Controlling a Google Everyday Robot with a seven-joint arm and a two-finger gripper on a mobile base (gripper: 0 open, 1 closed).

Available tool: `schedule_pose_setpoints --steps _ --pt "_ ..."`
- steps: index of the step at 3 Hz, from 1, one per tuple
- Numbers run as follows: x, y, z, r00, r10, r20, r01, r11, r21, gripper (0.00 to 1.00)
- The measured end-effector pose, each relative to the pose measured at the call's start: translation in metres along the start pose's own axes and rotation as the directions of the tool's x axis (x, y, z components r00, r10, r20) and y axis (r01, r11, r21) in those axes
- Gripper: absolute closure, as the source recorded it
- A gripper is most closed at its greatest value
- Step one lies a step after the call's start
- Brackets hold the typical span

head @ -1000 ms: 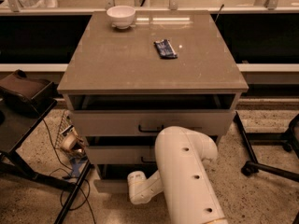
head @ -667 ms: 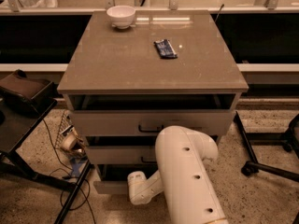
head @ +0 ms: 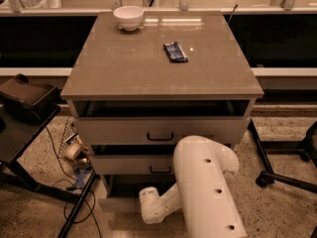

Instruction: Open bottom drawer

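Arm shifted slightly since the earlier frames | cabinet [head: 158, 73]: three drawers | bottom drawer [head: 118, 204] lowest in cabinet, slightly out | one gripper [head: 147, 200] low at cabinet's bottom front, grip state could not be told | cabinet top: one bowl [head: 129, 17], one blue packet [head: 175, 51]

Dim, warm light from above leaves glare on the far edge of the tabletop [head: 148, 68]. Shadow fills the drawer gaps and surrounds the gripper [head: 145, 203] at the bottom drawer [head: 116, 204].
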State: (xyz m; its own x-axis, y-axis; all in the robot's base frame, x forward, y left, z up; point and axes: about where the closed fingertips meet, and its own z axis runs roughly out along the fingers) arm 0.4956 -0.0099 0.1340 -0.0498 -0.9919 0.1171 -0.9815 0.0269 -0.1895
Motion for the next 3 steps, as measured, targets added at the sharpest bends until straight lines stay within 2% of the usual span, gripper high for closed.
schedule_pose_setpoints --steps 1,2,3 --pt "0.001 0.001 0.001 1.0 0.0 -0.001 0.0 1.0 -0.002 0.74" --pt "0.016 0.015 -0.009 0.999 0.043 -0.017 -0.043 0.9991 -0.004 0.97" --pt "0.017 0.015 -0.009 0.999 0.045 -0.018 -0.045 0.999 -0.004 1.0"
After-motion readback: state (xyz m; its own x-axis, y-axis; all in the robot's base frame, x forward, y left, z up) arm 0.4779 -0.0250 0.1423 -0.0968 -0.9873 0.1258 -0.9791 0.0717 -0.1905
